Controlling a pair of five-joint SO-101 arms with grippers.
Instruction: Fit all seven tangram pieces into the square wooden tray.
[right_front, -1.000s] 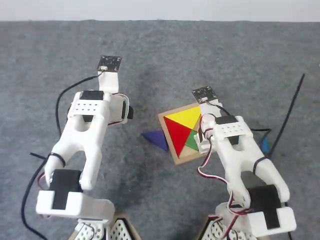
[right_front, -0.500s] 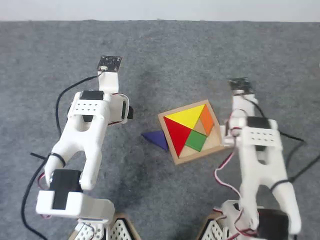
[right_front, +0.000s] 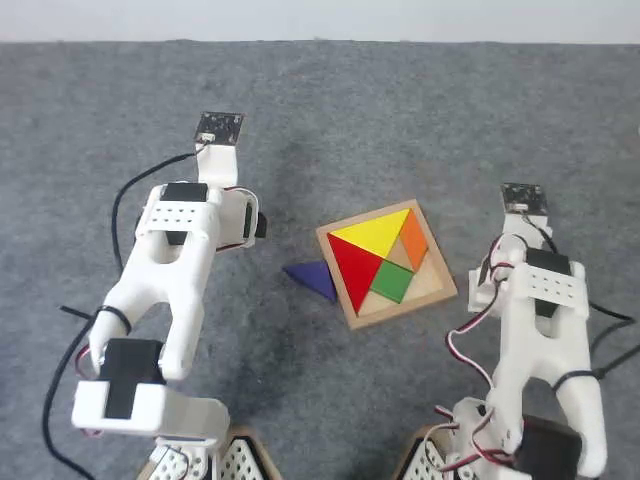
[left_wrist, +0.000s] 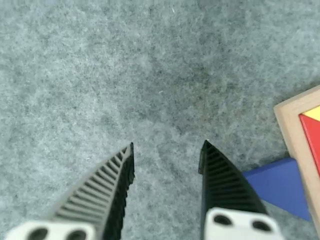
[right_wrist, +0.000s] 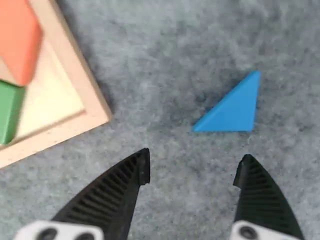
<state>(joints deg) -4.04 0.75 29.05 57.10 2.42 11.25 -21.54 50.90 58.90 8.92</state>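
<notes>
Right hand (right_wrist: 195, 155) released, empty | light-blue triangle (right_wrist: 231, 107) flat on the counter (right_front: 320, 120) just ahead of its fingertips, off the tray (right_wrist: 55, 100) corner, long edge slanting across the grip line | dark-blue piece (right_front: 312, 278) left of frame centre, just beside the tray rim, nearer the left hand (left_wrist: 168, 145), also released.

This looks like a robotics lab bench set up for manipulation trials. Two white printed arms, the left arm (right_front: 165, 270) and the right arm (right_front: 535, 330), trail exposed black cables (right_front: 120, 200) across a table covered in grey felt (right_front: 400, 110). A plain pale wall (right_front: 320, 20) stands behind, and a square wooden tray (right_front: 428, 283) of coloured shapes lies between the arms.
</notes>
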